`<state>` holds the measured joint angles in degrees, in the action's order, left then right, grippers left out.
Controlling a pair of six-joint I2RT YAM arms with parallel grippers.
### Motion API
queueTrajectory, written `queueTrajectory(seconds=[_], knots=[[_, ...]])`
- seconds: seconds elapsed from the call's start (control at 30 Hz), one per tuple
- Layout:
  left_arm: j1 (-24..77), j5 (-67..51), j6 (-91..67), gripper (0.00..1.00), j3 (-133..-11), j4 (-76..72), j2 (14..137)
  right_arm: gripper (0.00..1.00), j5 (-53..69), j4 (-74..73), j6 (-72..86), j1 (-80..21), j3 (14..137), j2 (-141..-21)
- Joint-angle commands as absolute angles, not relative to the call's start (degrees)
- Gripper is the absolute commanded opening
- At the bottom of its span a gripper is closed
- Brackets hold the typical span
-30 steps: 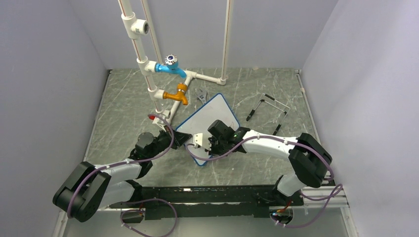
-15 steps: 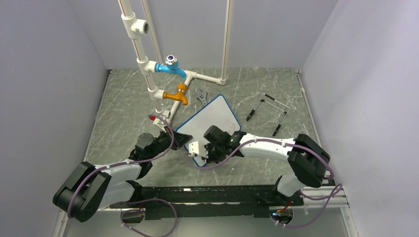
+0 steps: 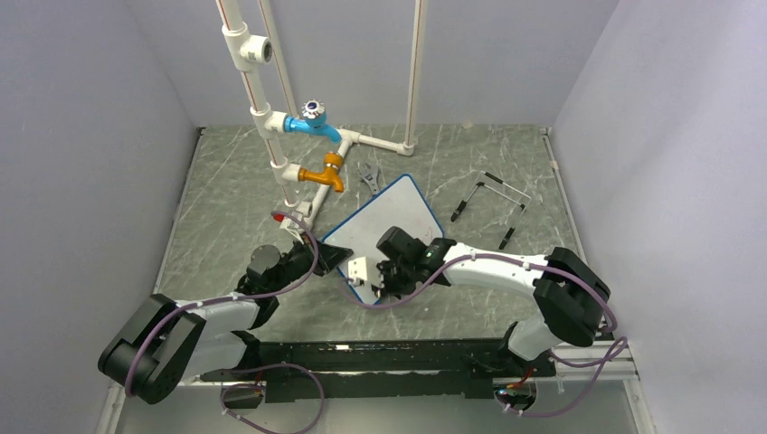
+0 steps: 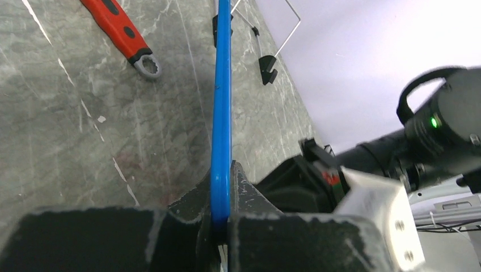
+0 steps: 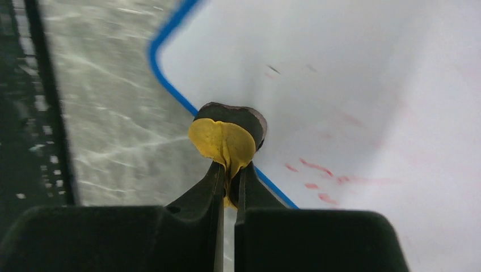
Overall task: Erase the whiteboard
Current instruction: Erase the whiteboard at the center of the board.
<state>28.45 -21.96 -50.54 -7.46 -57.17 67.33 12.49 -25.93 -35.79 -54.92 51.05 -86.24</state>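
Grey marbled desk point(image 3: 226, 190), pale walls all round. The whiteboard point(image 3: 391, 210) sits between the two arms, its blue frame clamped in the left end effector point(image 4: 221, 190). The right end effector point(image 5: 230, 184) is clenched on a yellow pad point(image 5: 222, 139) at the frame just ahead of its tips. Faint red marks point(image 5: 317, 169) lie just beside the pad.

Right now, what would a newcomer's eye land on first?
The blue-framed whiteboard mid-table, its left edge clamped in the left gripper's jaws. At its frame, the right gripper pinches a yellow pad beside faint red marks. Behind, white pipes carry a blue valve and an orange valve.
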Motion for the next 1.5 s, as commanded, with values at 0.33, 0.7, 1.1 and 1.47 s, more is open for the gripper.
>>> queueTrajectory(seconds=[0.33,0.7,1.1,1.47], knots=[[28.72,-26.58,-53.95,0.0,-9.1,-68.84,65.89,0.0,0.77,-15.76,-29.9,-49.55,50.65,-84.22],[28.47,-27.47,-54.77,0.0,-9.47,-70.34,67.78,0.0,11.2,-23.26,-36.97,-56.64,50.54,-85.81],[28.23,-29.24,-53.39,0.0,-9.96,-67.99,67.42,0.0,2.5,-16.6,-28.77,-48.33,51.22,-84.07],[28.21,-31.09,-55.11,0.0,-10.03,-72.96,71.17,0.0,12.23,-21.75,-33.7,-52.08,50.89,-84.06]])
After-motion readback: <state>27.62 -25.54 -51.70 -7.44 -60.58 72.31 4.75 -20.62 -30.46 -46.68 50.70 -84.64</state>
